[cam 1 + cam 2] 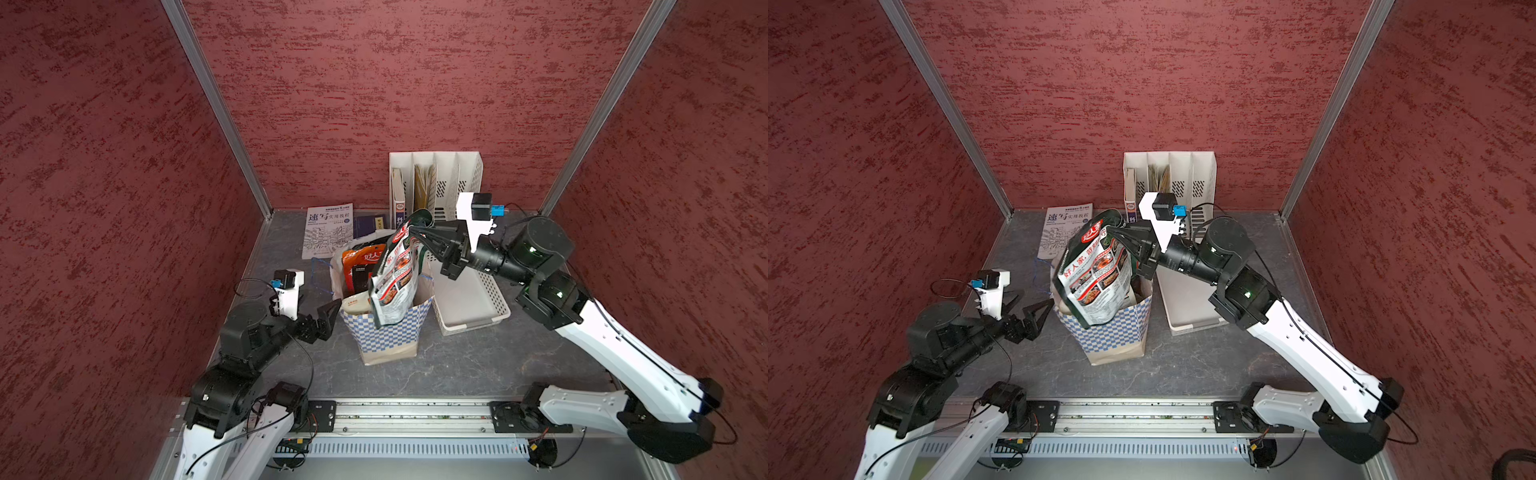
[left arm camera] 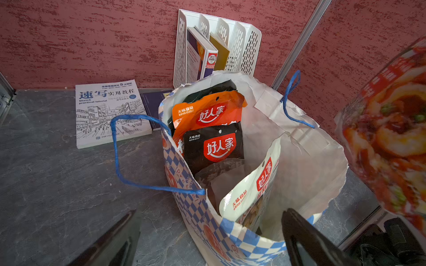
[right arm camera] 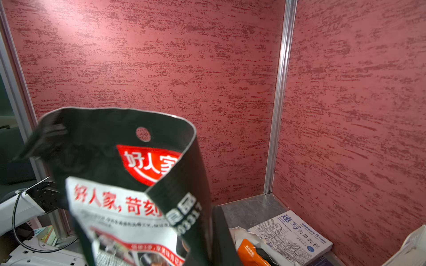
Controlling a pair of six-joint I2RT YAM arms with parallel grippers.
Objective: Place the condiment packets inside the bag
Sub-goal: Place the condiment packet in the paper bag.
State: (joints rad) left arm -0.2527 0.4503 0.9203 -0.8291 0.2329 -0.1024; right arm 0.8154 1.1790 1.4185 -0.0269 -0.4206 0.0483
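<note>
1. The right gripper [image 1: 414, 237] is clamped on the top edge of the dark packet [image 1: 395, 286], which hangs over the mouth of the bag [image 1: 390, 336] at mid-bench. If you let go now, its lower corner may catch the rim and slide out.
2. The left gripper [image 1: 1026, 305] gapes wide, holding nothing, just beside the bag. Nothing steadies the paper, so a push could tip it toward the basket [image 1: 465, 299].
3. The orange packet [image 2: 207, 110] and black packet [image 2: 214, 147] stand upright inside and may block your entry.

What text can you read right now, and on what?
"速写实用教程" and "Sketch practical tutorial": book
"天味食品" and "好人家": orange packet
"好人家": black packet
"好人家": white packet
"好人家,苛刻": held packet
Finer print and racked books: too small to read.
</note>
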